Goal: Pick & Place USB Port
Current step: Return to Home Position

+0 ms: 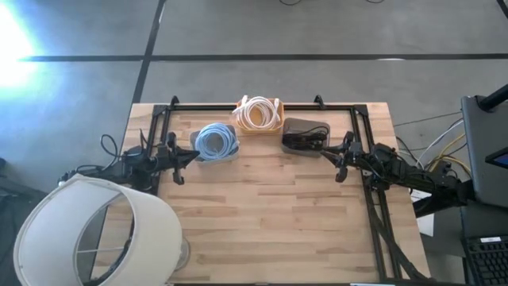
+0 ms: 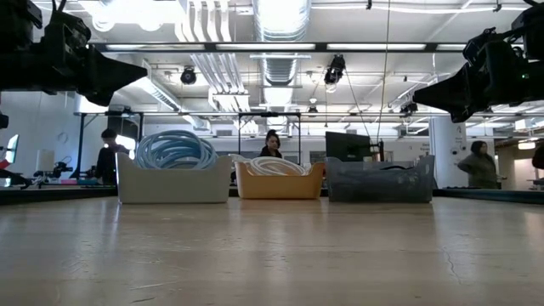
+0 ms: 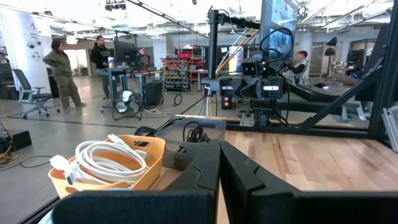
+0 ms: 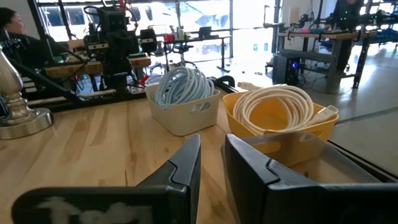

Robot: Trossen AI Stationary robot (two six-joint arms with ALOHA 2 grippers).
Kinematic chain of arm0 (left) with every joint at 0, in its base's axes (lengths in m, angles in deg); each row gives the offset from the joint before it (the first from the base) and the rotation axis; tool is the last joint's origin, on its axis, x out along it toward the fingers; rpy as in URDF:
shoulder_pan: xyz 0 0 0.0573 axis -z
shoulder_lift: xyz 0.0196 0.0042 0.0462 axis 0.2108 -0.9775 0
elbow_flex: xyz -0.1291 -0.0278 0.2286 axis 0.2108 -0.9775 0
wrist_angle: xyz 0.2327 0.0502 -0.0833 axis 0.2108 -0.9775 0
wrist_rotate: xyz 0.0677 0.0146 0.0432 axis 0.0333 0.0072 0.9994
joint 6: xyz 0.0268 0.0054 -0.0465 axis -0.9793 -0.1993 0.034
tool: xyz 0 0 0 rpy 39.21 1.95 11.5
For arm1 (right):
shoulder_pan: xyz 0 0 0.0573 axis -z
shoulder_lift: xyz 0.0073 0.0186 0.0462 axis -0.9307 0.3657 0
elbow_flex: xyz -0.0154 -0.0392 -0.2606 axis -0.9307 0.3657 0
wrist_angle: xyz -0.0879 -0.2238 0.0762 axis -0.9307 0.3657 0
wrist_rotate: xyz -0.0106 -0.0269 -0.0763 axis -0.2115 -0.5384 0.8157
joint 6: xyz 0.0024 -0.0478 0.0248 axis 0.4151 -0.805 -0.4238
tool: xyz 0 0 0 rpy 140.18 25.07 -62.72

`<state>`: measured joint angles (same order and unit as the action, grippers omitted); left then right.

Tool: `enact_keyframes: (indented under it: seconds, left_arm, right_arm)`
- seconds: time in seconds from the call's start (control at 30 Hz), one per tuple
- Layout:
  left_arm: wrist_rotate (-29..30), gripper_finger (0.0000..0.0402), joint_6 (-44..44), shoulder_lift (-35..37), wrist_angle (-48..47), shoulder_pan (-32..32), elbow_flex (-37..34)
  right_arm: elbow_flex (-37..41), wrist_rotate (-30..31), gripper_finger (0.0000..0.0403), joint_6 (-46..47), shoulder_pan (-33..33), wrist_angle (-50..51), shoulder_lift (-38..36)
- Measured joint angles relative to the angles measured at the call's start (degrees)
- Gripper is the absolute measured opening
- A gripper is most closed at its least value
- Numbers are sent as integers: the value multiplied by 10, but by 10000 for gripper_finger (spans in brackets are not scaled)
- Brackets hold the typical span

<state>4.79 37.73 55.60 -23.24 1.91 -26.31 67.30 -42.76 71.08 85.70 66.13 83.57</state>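
Three bins stand in a row at the table's far side. A white bin [image 1: 216,144] holds a coiled blue cable [image 4: 183,86]. An orange bin [image 1: 258,115] holds a coiled white cable [image 3: 109,160]. A dark translucent bin [image 1: 305,135] holds black cables. I cannot make out a USB port as such. My left gripper [image 1: 194,156] hovers level beside the white bin, shut and empty [image 3: 220,146]. My right gripper [image 1: 327,151] hovers level beside the dark bin. Its fingers stand a little apart with nothing between them [image 4: 211,140].
A large white lampshade [image 1: 87,230] covers the near left corner, and its metal base [image 4: 18,115] stands on the wood. A black frame [image 1: 365,127] runs along the table's far and side edges. Bare wood [image 1: 270,214] lies in front of the bins. People stand in the room beyond.
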Motion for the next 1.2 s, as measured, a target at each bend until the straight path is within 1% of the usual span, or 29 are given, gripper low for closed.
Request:
enact_keyframes:
  seconds: [0.47,0.97,1.2]
  left_arm:
    - [0,14,0,0,0,0,0]
    - [0,14,0,0,0,0,0]
    - [0,14,0,0,0,0,0]
  right_arm:
    - [0,0,89,0,0,0,0]
    - [0,0,68,-1,0,0,0]
    - [0,0,76,1,0,0,0]
